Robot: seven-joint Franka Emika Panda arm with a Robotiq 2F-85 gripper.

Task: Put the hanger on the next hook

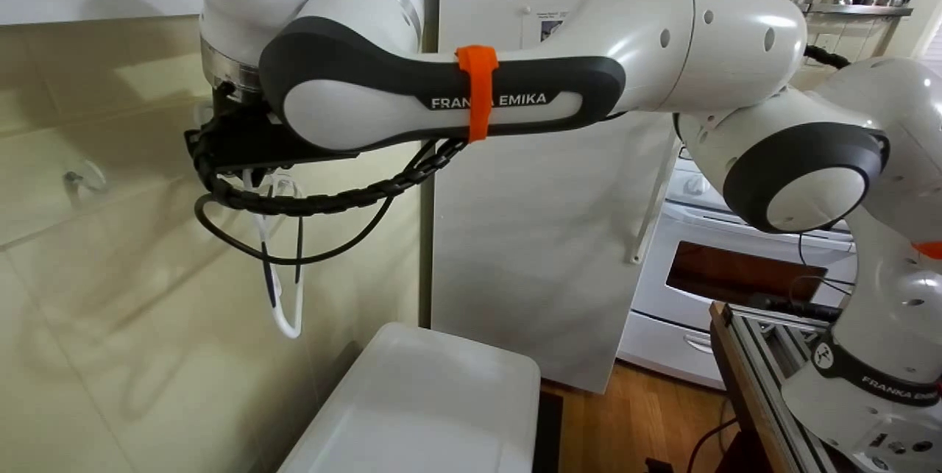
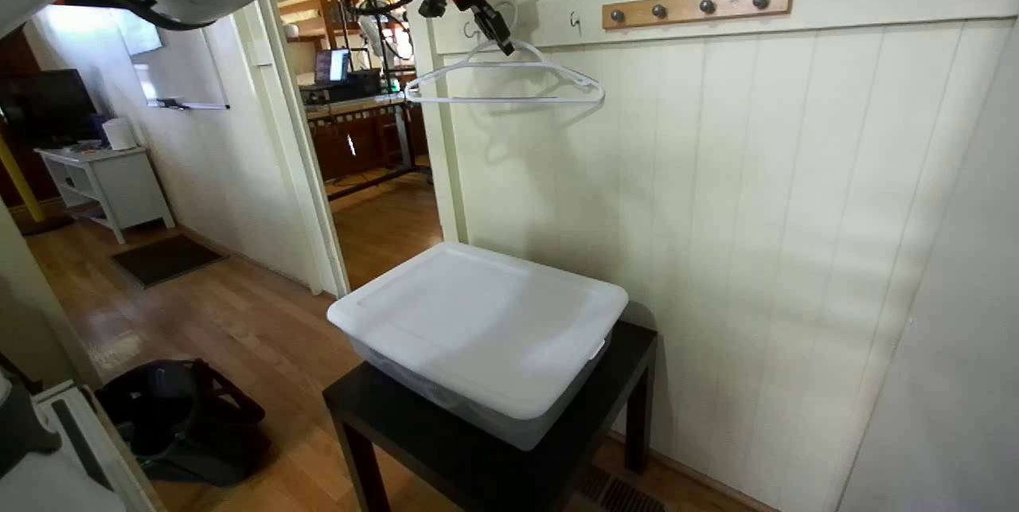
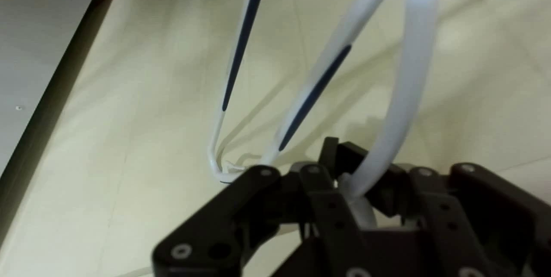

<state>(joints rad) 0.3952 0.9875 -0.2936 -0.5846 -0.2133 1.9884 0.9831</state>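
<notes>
The white hanger [image 2: 517, 100] hangs in the air close in front of the pale wall, its long bar roughly level. My gripper [image 2: 503, 41] is shut on it at the neck, just under the curved hook. From the wrist, the hanger's white tube [image 3: 409, 74] runs down between the black fingers [image 3: 329, 152], and dark strips show on its arms. In an exterior view the hanger [image 1: 291, 318] is seen nearly edge-on below the wrist; the gripper is mostly covered by cables there. A small wall hook [image 2: 575, 18] sits right of the gripper, another hook [image 2: 471, 30] left of it.
A wooden rack with several dark knobs [image 2: 696, 5] is fixed farther right on the wall. Beneath the hanger, a lidded white box [image 2: 478, 321] stands on a black table [image 2: 414, 416]. A wall hook [image 1: 88, 177] also shows beside the arm. A large grey-white panel [image 1: 544, 237] stands behind the forearm.
</notes>
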